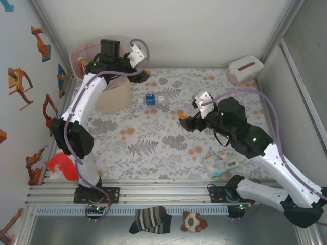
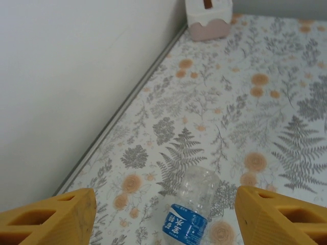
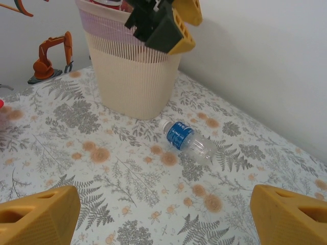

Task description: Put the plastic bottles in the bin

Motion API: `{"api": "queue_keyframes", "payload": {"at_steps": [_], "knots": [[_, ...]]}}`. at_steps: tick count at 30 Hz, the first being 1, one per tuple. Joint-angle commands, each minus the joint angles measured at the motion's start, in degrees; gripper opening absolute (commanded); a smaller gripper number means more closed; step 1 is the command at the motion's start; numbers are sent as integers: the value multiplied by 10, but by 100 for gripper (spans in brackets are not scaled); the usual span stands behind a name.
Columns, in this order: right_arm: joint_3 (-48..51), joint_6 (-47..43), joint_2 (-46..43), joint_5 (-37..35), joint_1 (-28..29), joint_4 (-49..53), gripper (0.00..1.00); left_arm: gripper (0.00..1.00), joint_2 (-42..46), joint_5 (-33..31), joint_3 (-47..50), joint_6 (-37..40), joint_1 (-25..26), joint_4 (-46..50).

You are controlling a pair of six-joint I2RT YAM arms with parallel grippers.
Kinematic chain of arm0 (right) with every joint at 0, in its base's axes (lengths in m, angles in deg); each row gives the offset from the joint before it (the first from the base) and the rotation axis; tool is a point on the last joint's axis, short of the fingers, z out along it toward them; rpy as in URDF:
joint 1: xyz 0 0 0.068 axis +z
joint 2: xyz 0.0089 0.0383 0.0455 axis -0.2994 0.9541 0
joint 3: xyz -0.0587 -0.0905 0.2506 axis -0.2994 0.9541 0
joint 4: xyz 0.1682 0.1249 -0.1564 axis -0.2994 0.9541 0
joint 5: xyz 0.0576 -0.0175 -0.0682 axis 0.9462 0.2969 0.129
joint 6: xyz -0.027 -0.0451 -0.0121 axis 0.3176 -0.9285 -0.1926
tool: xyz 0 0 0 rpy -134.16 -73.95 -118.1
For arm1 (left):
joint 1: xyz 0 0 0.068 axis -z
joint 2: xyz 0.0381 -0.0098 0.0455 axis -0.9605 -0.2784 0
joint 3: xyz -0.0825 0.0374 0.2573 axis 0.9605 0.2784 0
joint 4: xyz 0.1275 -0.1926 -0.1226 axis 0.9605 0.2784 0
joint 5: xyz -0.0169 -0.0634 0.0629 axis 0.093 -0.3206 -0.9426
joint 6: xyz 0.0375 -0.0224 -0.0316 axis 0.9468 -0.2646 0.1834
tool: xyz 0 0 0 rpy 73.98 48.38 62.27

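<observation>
One plastic bottle (image 3: pixel 186 140) is lying ahead of the right gripper (image 3: pixel 164 204), fingers spread and empty — the left gripper (image 2: pixel 164 204), likewise released, is hanging high beside the bin (image 3: pixel 135 76).

Blue-labelled clear bottle (image 1: pixel 155 98) lying near beige bin (image 1: pixel 113 98).

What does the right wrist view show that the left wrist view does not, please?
Right wrist, not left wrist: the beige bin with its pink liner, and an orange excavator sticker on the wall. Left wrist, not right wrist: the white tissue box by the wall. Both: the blue-labelled clear bottle lying on the floral table cover.
</observation>
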Motion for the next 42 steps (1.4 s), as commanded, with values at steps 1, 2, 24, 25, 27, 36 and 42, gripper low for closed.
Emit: {"api": "queue_keyframes", "payload": {"at_steps": [1,2,24,25,27,36,42], "knots": [[0,-3,-9,-10,2,7,85,72,-10,-1,19,95,18,-1],[0,-4,-9,-12,1,8,85,73,-14,-12,26,110,24,-1],[-3,-1,-1,-10,2,8,86,91,-160,-175,15,194,80,-3],[-2,1,1,-9,1,7,86,91,-169,-180,7,193,83,-4],[-2,2,1,-8,2,7,85,92,-189,-191,-6,193,87,-4],[1,8,-1,-9,2,7,85,94,-280,-197,-95,184,94,41],[2,12,-7,-11,2,12,85,95,-314,-174,-116,178,94,59]]}}
